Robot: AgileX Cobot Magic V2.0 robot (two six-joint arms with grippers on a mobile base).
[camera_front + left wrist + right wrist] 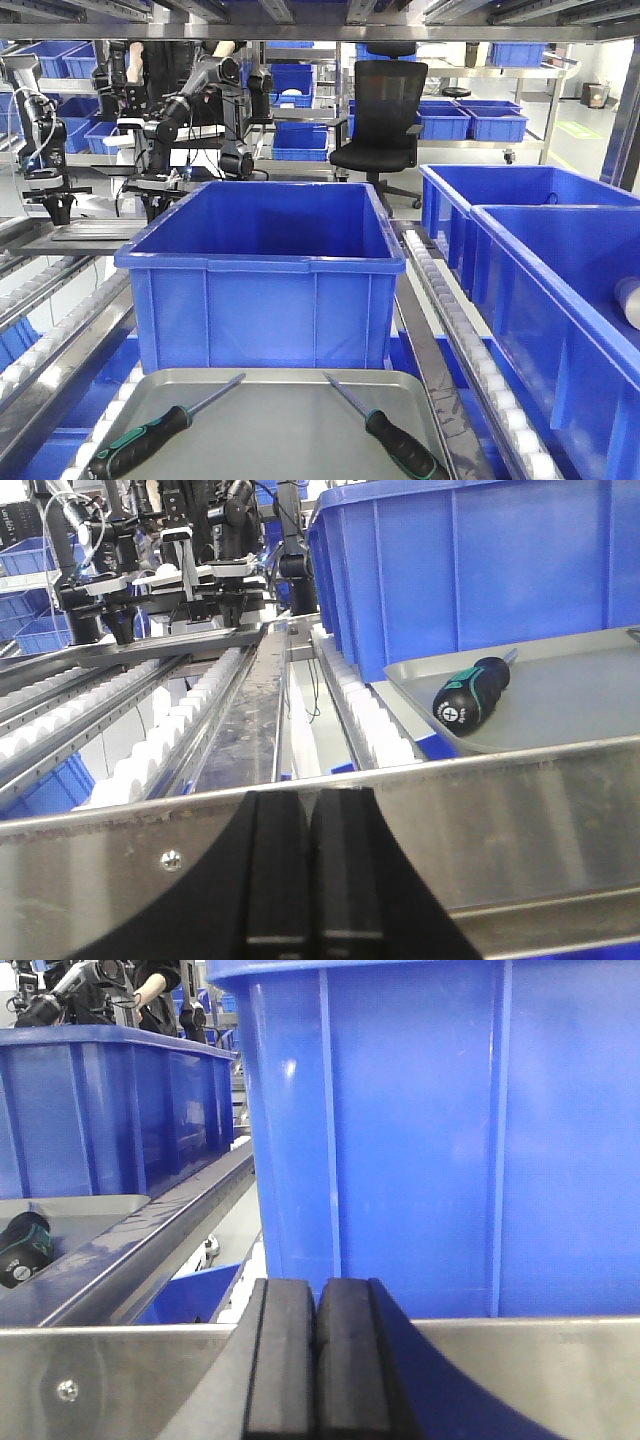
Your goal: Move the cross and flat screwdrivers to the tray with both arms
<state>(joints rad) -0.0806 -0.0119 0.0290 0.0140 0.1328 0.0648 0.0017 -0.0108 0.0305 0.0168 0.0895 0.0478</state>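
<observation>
A deep blue plastic bin (262,270) fills the middle of the front view, sitting on the roller conveyor lane (60,330) just behind the tray. To the right, two more large blue plastic bins (540,270) stand side by side. In front of the central bin lies the wide, shallow, dull grey metal tray (290,420) with rounded corners and a low rim. Both slim screwdrivers rest inside it: the left screwdriver (150,435) with its black-and-green handle toward the near left corner, and the right screwdriver (395,440) with its handle toward the near right; their thin silver shafts angle inward toward the bin, well apart.

The left claw (310,870) has its black pads pressed together, gripping nothing, low beside a steel rail. The right claw (317,1355) is likewise fully closed and empty.
</observation>
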